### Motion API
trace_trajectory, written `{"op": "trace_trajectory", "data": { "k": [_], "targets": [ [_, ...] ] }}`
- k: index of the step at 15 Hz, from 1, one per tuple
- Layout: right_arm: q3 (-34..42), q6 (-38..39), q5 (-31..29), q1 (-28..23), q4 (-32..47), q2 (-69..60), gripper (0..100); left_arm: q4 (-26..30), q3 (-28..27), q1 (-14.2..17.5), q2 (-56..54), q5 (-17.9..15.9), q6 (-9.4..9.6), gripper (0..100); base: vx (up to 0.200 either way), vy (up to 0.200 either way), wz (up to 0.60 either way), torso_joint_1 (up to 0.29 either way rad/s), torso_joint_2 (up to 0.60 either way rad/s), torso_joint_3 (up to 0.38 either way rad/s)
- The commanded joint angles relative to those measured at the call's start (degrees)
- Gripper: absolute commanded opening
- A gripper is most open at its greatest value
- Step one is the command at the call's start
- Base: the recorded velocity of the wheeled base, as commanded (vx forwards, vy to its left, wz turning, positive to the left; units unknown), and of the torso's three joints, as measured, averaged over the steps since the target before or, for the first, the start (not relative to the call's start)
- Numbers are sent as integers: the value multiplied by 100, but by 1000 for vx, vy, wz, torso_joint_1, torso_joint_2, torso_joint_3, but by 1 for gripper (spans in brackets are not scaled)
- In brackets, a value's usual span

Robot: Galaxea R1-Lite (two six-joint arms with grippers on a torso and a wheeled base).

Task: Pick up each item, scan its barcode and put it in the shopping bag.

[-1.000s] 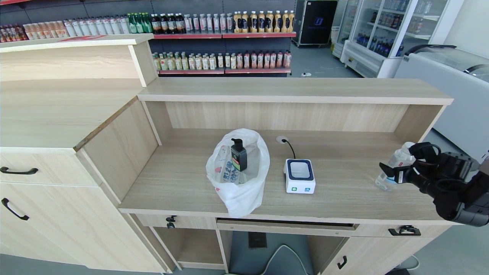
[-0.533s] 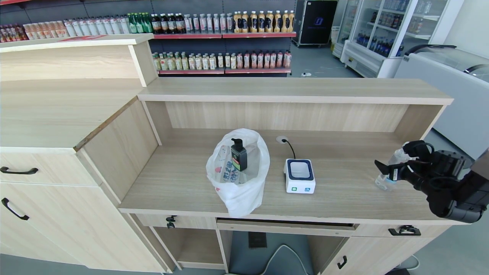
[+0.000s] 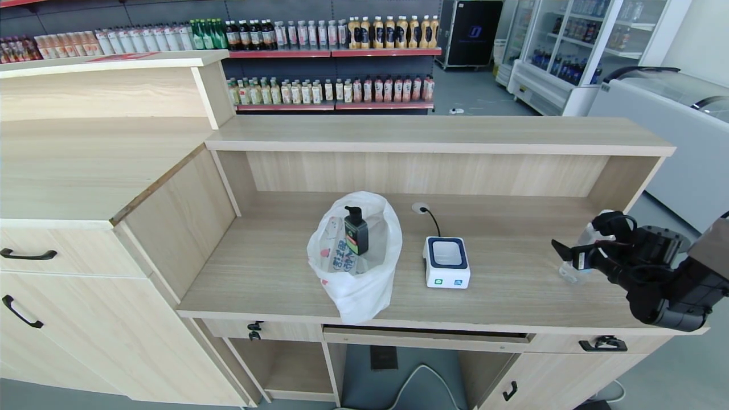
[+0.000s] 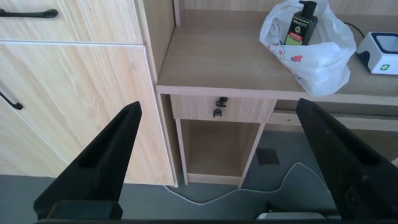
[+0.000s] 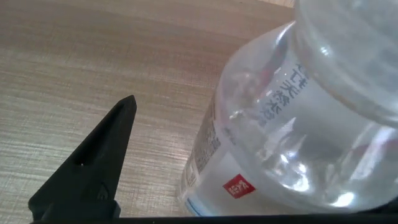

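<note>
**A:** So where's the clear plastic bottle (image 3: 572,272) sitting?

**B:** On the counter (image 3: 512,296), 3 o'clock from the scanner (image 3: 447,262). The right gripper (image 3: 576,232) is spread wide around it, not clamped. It looks light, slick and squashy, so I'd grab mid-body, gently.

Head view bright, even; strongest light from 2 o'clock, where white wall (image 3: 700,34) and freezer lid (image 3: 672,80) glare. Soft shade under upper ledge (image 3: 438,134) along back of tabletop (image 3: 512,285); faint shadow beneath shopping bag (image 3: 359,296) at 6 o'clock. Straight edges bow toward frame corners. Left wrist view: left end effector (image 4: 219,104) reads as near-black silhouette, recess (image 4: 217,149) under tabletop shaded. Right wrist view: clear bottle (image 5: 280,137) carries white highlights.
</note>
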Motion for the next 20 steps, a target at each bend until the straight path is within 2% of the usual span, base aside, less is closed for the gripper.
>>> {"op": "trace_trajectory", "data": {
  "k": [1, 2, 12, 15, 16, 17, 19, 20],
  "targets": [
    [-89, -21, 36, 7, -8, 94, 100, -1, 0, 0, -2, 0, 1, 100, 0, 0, 0, 0, 0, 0],
    [-98, -21, 89, -2, -8, 103, 0, -1, 0, 0, -2, 0, 1, 100, 0, 0, 0, 0, 0, 0],
    [-115, -21, 177, -28, -26, 59, 0, -1, 0, 0, -2, 0, 1, 100, 0, 0, 0, 0, 0, 0],
    [306, 102, 159, -28, 36, -266, 0, -1, 0, 0, -2, 0, 1, 100, 0, 0, 0, 0, 0, 0],
    [447, 480, 159, -2, 185, -574, 0, -1, 0, 0, -2, 0, 1, 100, 0, 0, 0, 0, 0, 0],
    [526, 963, 142, 68, 651, -987, 0, -1, 0, 0, -2, 0, 1, 100, 0, 0, 0, 0, 0, 0],
    [473, 1675, 89, 148, 2022, -1963, 0, -1, 0, 0, -2, 0, 1, 100, 0, 0, 0, 0, 0, 0],
    [438, 1921, 98, 156, 2374, -2253, 0, -1, 0, 0, -2, 0, 1, 100, 0, 0, 0, 0, 0, 0]
  ]
}}
